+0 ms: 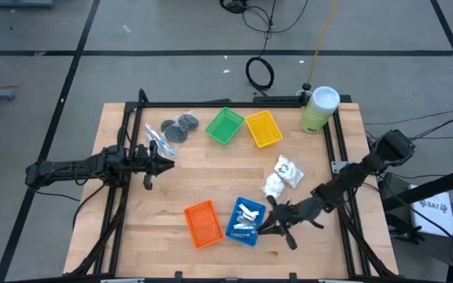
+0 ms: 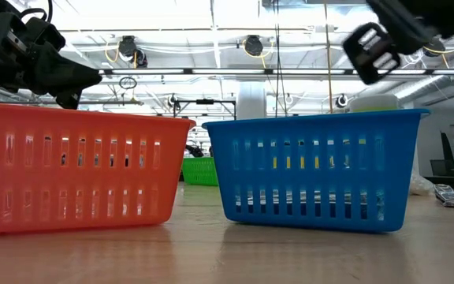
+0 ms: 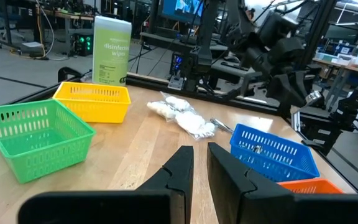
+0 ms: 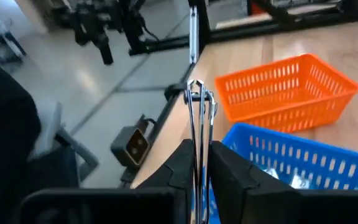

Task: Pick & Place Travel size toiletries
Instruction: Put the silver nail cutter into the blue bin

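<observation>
I have the right claw [image 4: 199, 163] pinching a metal nail clipper above the blue slotted plastic tray [image 1: 244, 221]. My left claw [image 3: 201, 163] waits pressed together over the wooden desk [image 1: 211, 173].

So the whole setup sits on a light wooden table [image 1: 211, 169] with a black metal frame around it. Along the far edge there's a green slotted plastic tray [image 1: 225, 126], a yellow slotted plastic tray [image 1: 263, 129] right beside it, and a tall pale green wipes canister with a white lid [image 1: 318, 109] at the far right corner. Far left: dark grey round discs [image 1: 181, 126] and slim clear-plastic sticks with blue. White packets with dark print [image 1: 282, 177] lie right of centre. Near edge: an orange slotted plastic tray [image 1: 202, 223] and, just to its right, a blue slotted plastic tray [image 1: 245, 221].
</observation>
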